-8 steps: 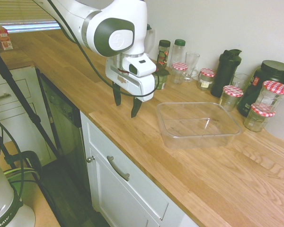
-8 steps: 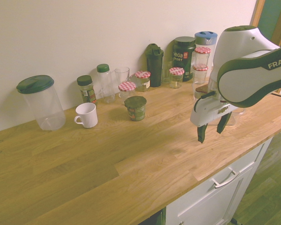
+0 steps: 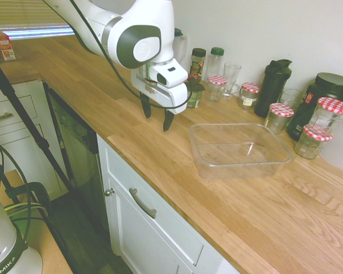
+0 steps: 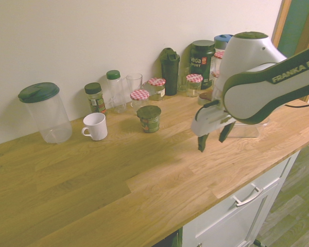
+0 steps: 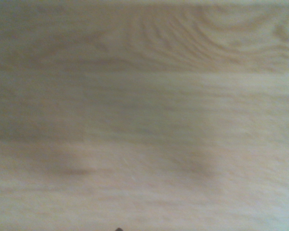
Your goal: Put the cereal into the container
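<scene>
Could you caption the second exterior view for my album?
Open fingers hover above a wooden counter, beside a squat, dark-lidded cereal cup.

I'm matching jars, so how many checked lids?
5 lids: two stacked beside black tub, one between tub and shaker, one left of shaker, one by green-capped bottle.

Glossy white, with dark green-grey panels, a pale round joint cap, "FRANKA" lettering along the arm (image 4: 270, 85), a black cable, and dark tapering fingers (image 3: 168, 120).
</scene>
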You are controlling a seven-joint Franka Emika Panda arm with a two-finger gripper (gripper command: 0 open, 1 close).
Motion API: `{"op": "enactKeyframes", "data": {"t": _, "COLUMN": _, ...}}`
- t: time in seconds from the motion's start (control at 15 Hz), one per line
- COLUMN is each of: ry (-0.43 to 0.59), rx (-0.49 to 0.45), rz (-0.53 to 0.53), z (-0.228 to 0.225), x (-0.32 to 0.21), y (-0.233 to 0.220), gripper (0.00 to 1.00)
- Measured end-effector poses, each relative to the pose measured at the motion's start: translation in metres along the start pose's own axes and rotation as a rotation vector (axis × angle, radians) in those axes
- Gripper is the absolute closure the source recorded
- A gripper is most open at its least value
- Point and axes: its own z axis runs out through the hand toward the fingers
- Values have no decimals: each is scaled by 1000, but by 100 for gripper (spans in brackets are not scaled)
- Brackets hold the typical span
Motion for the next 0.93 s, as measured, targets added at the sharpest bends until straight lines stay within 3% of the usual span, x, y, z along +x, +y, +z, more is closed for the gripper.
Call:
{"op": "enactKeyframes", "data": {"t": 0.33, "ry": 90, "rx": 155, "rz": -22, "z": 37, "x": 28, "y": -83, "gripper": 0}}
{"op": "enactKeyframes", "data": {"t": 0.93, "ry": 200, "rx": 237, "rz": -138, "z": 66, "x": 54, "y": -152, "gripper": 0}}
